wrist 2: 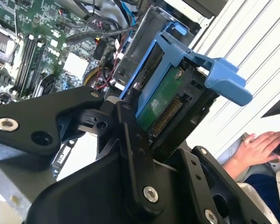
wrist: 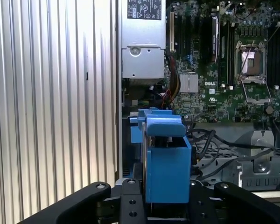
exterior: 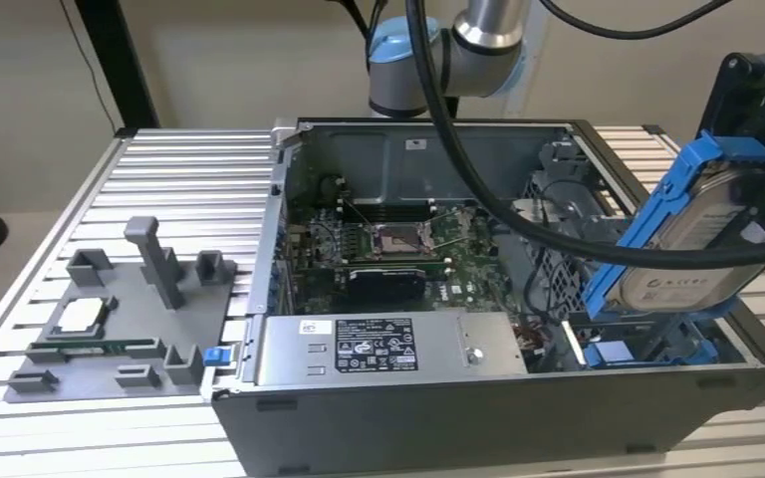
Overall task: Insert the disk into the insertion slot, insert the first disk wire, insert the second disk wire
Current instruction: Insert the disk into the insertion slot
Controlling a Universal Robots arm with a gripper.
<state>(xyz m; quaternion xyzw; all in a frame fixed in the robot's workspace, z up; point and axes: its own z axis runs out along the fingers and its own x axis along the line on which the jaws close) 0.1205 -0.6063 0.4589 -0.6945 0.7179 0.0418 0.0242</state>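
Observation:
My gripper [exterior: 751, 189] is shut on the disk [exterior: 708, 249], a silver-grey drive with a white label clipped in a bright blue frame. It hangs tilted above the open case at the exterior view's right. Its lower end is just over the insertion slot [exterior: 648, 344], a grey bay with blue fittings. In the second wrist view the black fingers [wrist 2: 130, 140] clamp the disk [wrist 2: 163, 102], whose green board and connector face the camera, with the bay [wrist 2: 140, 42] beyond. In the first wrist view the blue frame [wrist: 165, 163] stands between the gripper [wrist: 163, 198] arms. I cannot tell which cables are the disk wires.
Inside the grey case lie the motherboard [exterior: 396, 249] and the labelled power-supply box [exterior: 382, 349]. Thick black cables [exterior: 516, 199] run from the arm across the case. A grey fixture plate [exterior: 117, 319] sits on the ribbed table at the exterior view's left. A person's hand [wrist 2: 256, 144] rests beside the table.

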